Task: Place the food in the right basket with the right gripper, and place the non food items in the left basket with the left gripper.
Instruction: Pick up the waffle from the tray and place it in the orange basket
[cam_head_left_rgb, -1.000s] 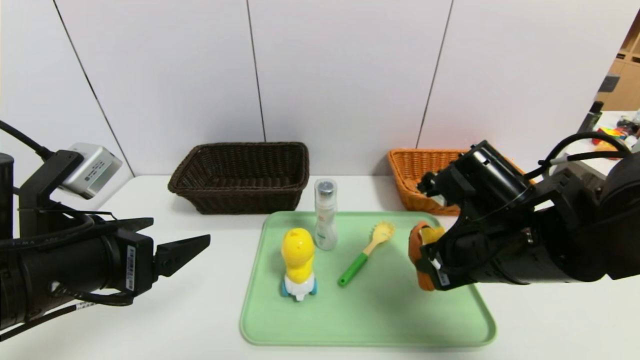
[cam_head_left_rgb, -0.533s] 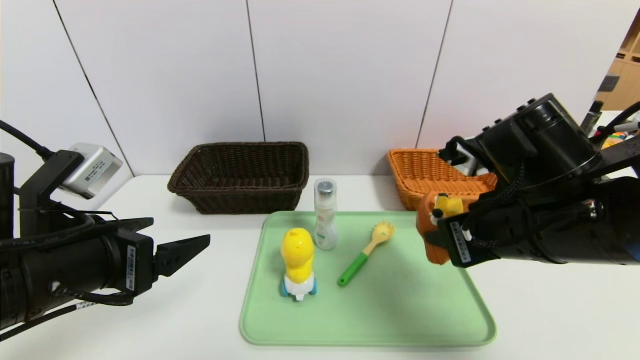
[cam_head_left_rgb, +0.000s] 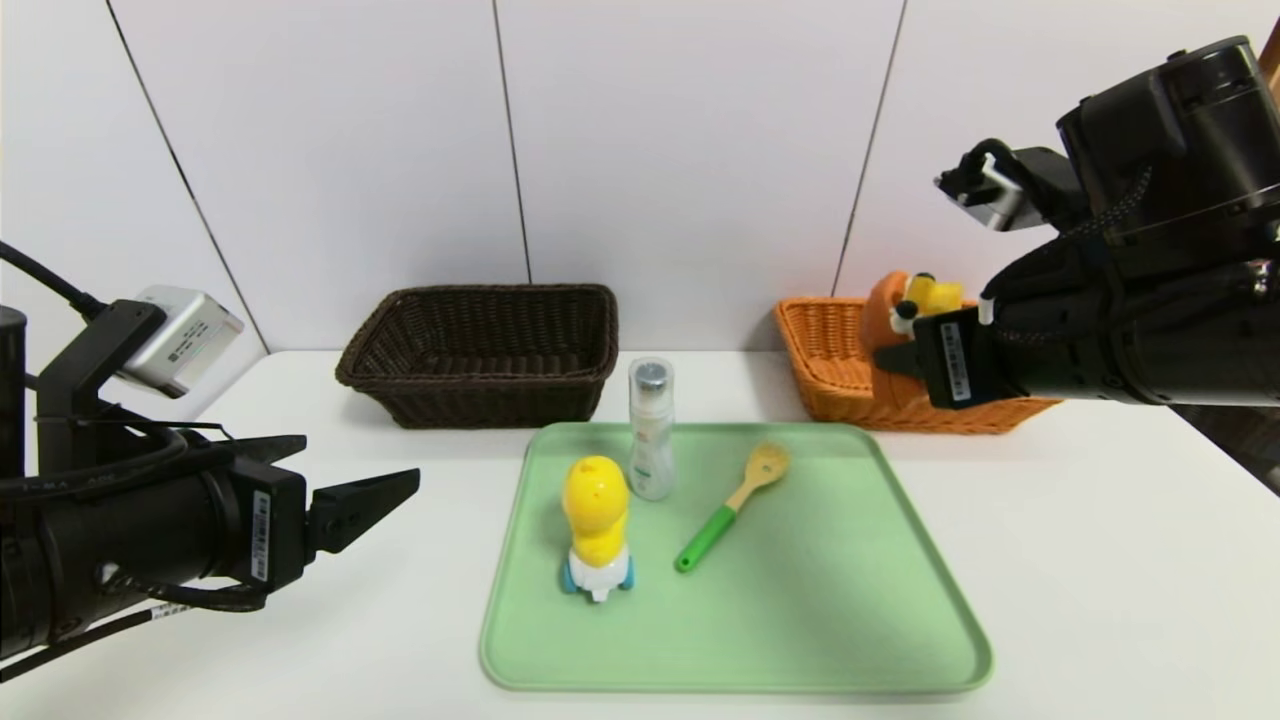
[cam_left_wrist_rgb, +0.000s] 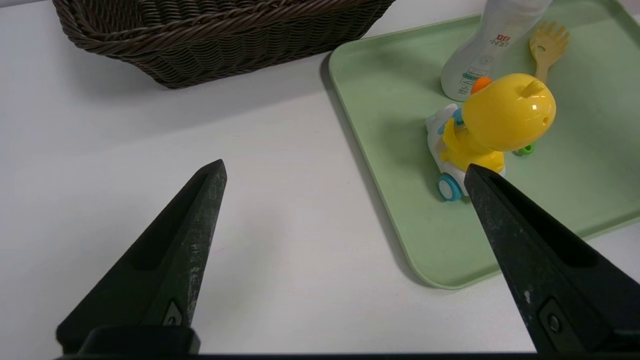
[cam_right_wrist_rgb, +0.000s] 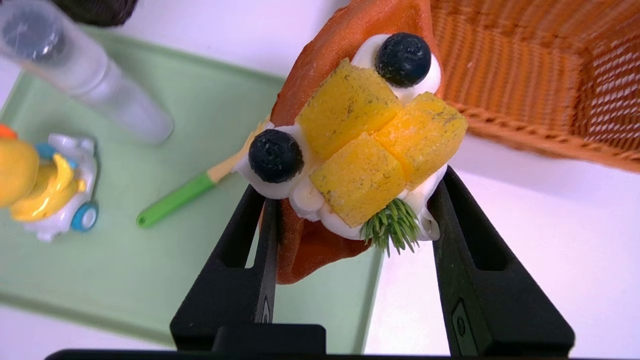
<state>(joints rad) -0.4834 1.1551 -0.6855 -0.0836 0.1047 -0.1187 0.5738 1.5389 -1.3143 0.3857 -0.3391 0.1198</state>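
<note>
We hold the orange fruit-topped toy pastry (cam_right_wrist_rgb: 350, 150) clamped in our right gripper (cam_head_left_rgb: 915, 360); the orange wicker basket (cam_head_left_rgb: 830, 345) lies just beyond it.

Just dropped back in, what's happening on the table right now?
The right claw is shut on a toy pastry topped with mango cubes and blueberries, held in the air beside the orange basket and not yet released. The left claw hangs open near the green tray, holding nothing. On the tray are the duck toy, spray bottle and green-handled fork. The brown basket looks empty.
</note>
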